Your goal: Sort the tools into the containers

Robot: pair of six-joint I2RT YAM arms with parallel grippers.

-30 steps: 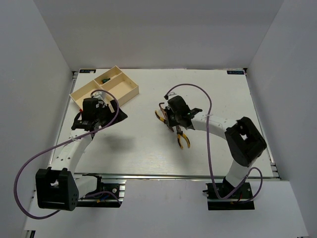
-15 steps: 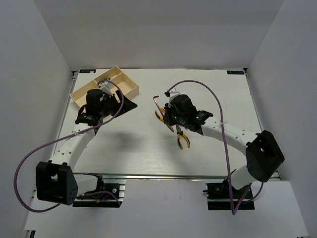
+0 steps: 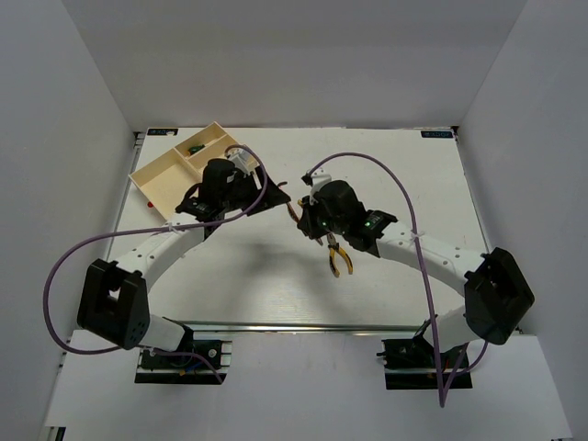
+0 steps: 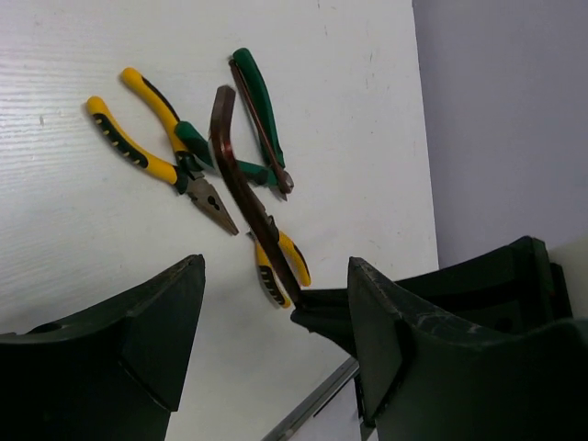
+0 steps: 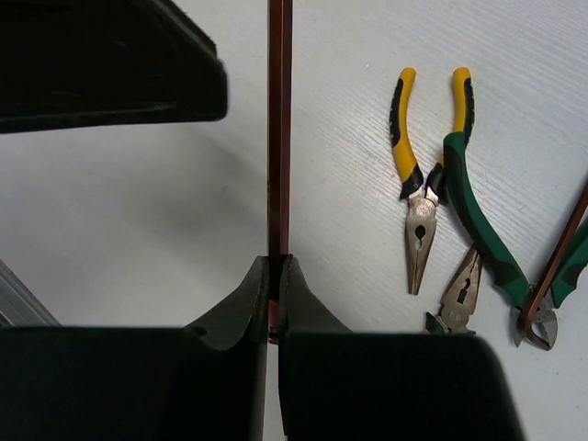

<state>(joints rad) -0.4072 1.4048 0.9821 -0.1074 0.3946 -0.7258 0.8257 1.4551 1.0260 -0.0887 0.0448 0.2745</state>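
Observation:
My right gripper [image 5: 278, 262] is shut on a thin brown L-shaped rod [image 5: 278, 138] and holds it above the table; in the top view that gripper [image 3: 306, 214] is at the table's middle. My left gripper [image 4: 276, 340] is open and empty, just left of the rod [image 4: 241, 179]; in the top view it [image 3: 272, 195] is close to the right gripper. Yellow-handled pliers [image 5: 421, 147] and green-handled pliers [image 5: 478, 216] lie on the table beside the rod. Another yellow pair [image 3: 338, 258] lies below the right gripper. The cream tray [image 3: 165, 158] stands at the back left, with a small green piece [image 3: 195, 147] in a small compartment.
White walls enclose the table on the left, back and right. A metal rail runs along the near edge [image 3: 322, 326]. Purple cables loop from both arms [image 3: 386, 179].
My left arm has swung right from over the tray to beside the right gripper. The right gripper keeps the rod and has shifted slightly.

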